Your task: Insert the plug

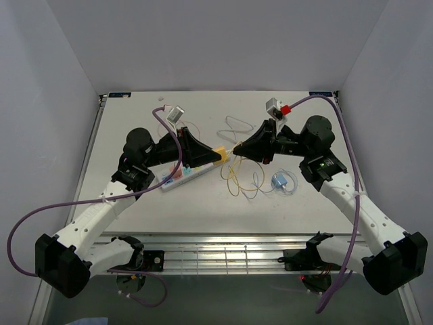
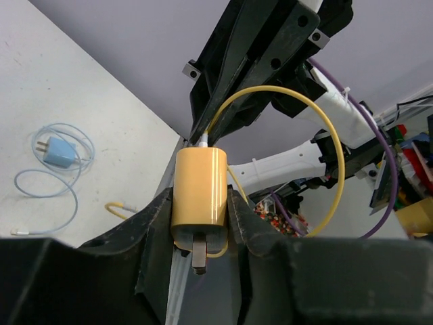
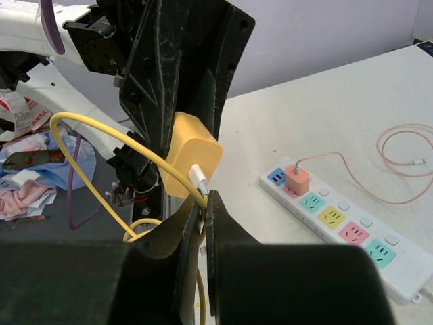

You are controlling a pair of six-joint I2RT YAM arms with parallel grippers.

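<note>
My left gripper (image 1: 218, 156) is shut on a yellow plug adapter (image 2: 199, 188), its metal prongs pointing back toward the wrist camera. It also shows in the right wrist view (image 3: 191, 162) and from above (image 1: 220, 154), held over the table's middle. My right gripper (image 1: 238, 150) is shut on the yellow cable (image 3: 101, 142) right where its white connector (image 3: 199, 179) enters the adapter. The white power strip (image 3: 338, 220) with coloured sockets lies on the table, below the left gripper in the top view (image 1: 186, 177). A pink adapter (image 3: 296, 179) sits in one socket.
A blue adapter with coiled cable (image 1: 281, 181) lies at the middle right, also in the left wrist view (image 2: 57, 153). Loose yellow cable (image 1: 240, 183) loops on the table. A pink cable (image 3: 399, 145) runs from the pink adapter. A white cable (image 1: 237, 126) lies farther back.
</note>
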